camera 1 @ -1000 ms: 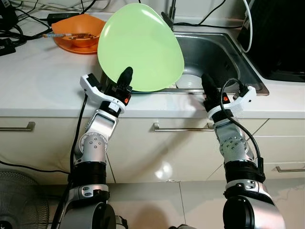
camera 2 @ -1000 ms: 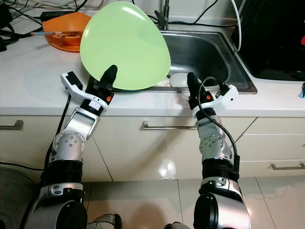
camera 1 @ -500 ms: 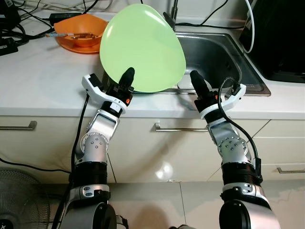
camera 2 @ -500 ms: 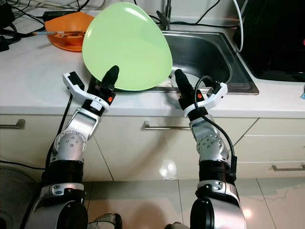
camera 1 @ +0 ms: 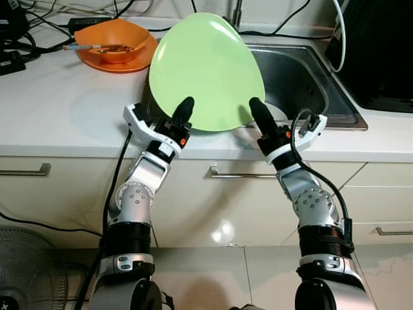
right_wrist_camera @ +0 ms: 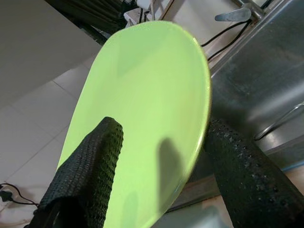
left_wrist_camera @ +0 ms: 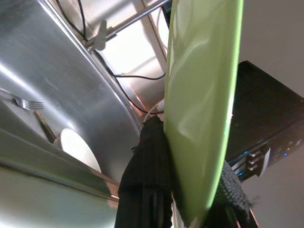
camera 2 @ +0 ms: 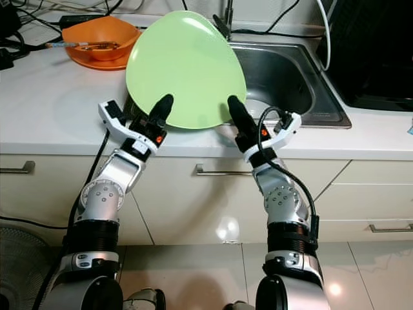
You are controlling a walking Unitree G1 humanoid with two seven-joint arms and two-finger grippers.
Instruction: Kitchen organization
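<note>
A large light-green plate (camera 1: 206, 74) stands tilted on edge above the counter's front, at the left end of the steel sink (camera 1: 303, 71). My left gripper (camera 1: 182, 117) is shut on its lower left rim; the left wrist view shows the plate (left_wrist_camera: 204, 104) edge-on between the two black fingers (left_wrist_camera: 149, 161). My right gripper (camera 1: 257, 115) sits at the lower right rim. In the right wrist view the plate (right_wrist_camera: 147, 109) passes between the spread fingers (right_wrist_camera: 90, 166), one in front and one behind, so this gripper is open around the rim.
An orange bowl on an orange plate (camera 1: 115, 44) sits at the back left of the white counter (camera 1: 58, 110), among cables. A white dish (left_wrist_camera: 78, 149) and a fork (left_wrist_camera: 26, 102) lie in the sink. A black appliance (camera 1: 381, 45) stands right. Drawers with handles (camera 1: 239, 173) are below.
My right gripper has swung left from the sink's front edge to the plate's lower right rim. The left gripper has carried the plate a little to the right.
</note>
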